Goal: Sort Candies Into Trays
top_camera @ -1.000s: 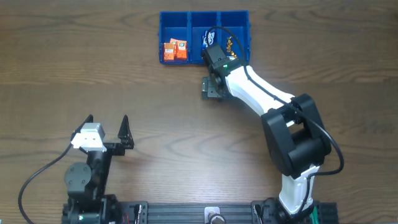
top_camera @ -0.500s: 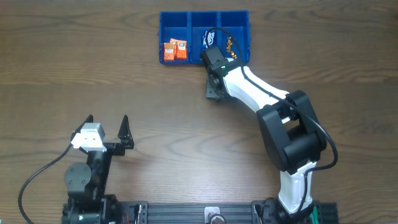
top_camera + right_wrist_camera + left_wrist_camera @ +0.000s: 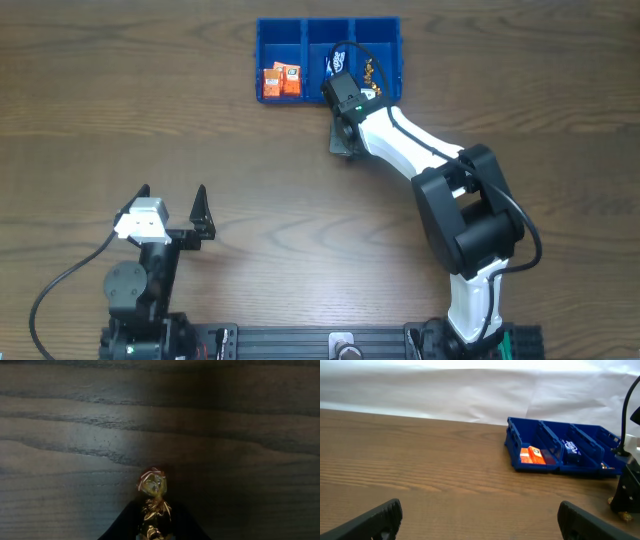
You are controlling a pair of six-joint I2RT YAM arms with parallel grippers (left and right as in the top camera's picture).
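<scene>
Gold-wrapped candy (image 3: 152, 485) sticks out from the right gripper (image 3: 153, 521), clamped between its fingers

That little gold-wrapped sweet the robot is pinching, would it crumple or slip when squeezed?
The gold-wrapped candy looks small, so probably light. Its foil is crinkled and twisted, so it likely crumples in the right gripper, while the round lump seems firmer. Shiny foil may be slippery.

Soft even light; right wrist view dim.
</scene>
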